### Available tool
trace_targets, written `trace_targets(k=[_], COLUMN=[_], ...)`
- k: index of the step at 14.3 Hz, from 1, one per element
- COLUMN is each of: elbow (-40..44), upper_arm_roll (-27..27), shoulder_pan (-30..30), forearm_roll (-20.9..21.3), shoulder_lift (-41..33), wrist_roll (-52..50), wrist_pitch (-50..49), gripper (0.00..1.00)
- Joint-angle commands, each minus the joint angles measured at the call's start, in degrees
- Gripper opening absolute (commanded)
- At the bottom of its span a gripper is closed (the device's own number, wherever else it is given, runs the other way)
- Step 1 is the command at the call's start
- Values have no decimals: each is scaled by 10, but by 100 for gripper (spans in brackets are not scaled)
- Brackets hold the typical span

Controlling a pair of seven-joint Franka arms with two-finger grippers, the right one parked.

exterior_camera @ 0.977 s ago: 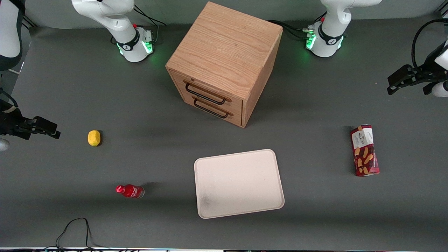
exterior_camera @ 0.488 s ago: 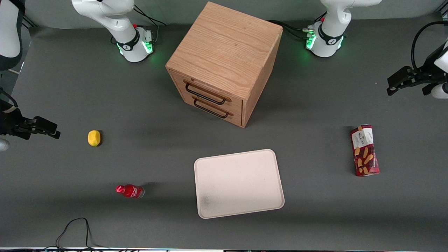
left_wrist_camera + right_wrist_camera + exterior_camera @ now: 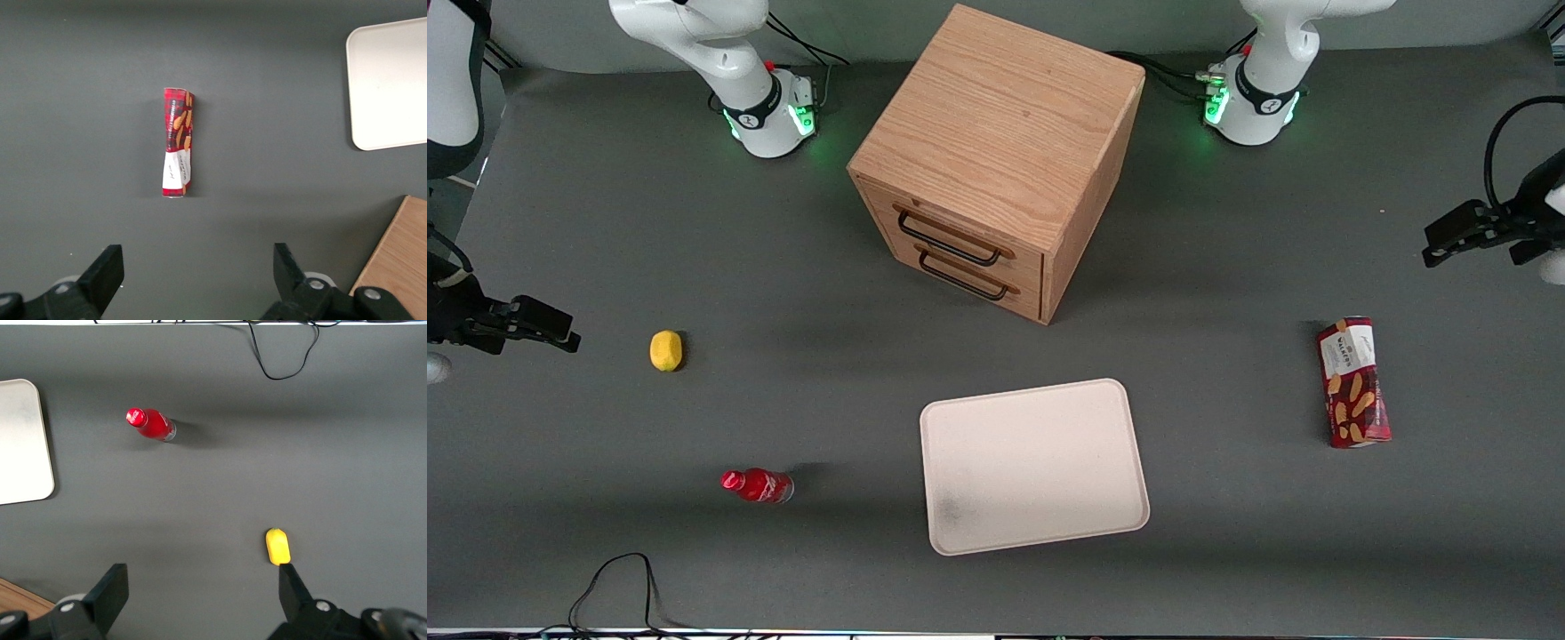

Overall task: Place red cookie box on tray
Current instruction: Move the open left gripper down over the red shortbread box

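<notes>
Hovering at the working arm's end of the tabletop (image 3: 1227, 267), the claw (image 3: 197, 283) is spread wide, holding and touching nothing; the box (image 3: 1353, 382) lies flat on the tabletop, nearer the front camera than the claw and well apart from it; the tray (image 3: 1033, 465) lies well apart from both, toward the middle and nearer the camera; the cabinet (image 3: 996, 160) stands toward the middle too.

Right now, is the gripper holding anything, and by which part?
Nothing. The gripper is open, above the table, apart from the red cookie box lying flat.
</notes>
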Motion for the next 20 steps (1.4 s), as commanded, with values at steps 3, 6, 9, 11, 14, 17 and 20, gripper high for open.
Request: trace_targets(k=[3,6,9,11,14,17,20], elbow=[4,31,40,44,50,13,-61], upper_arm_roll=[-1,-1,-1,-2,-2,-4,-6], shoulder_pan=[50,79,82,80,75,72,72], forearm_roll=[-2,-7,-9,-12,-25,-24,-25], shoulder_lift=[20,48,61,77,111,129,136], wrist_roll=[62,109,109,105,107,109,109], wrist_pitch=[32,36,37,38,56,116,210], gripper=[100,100,100,100,100,100,100])
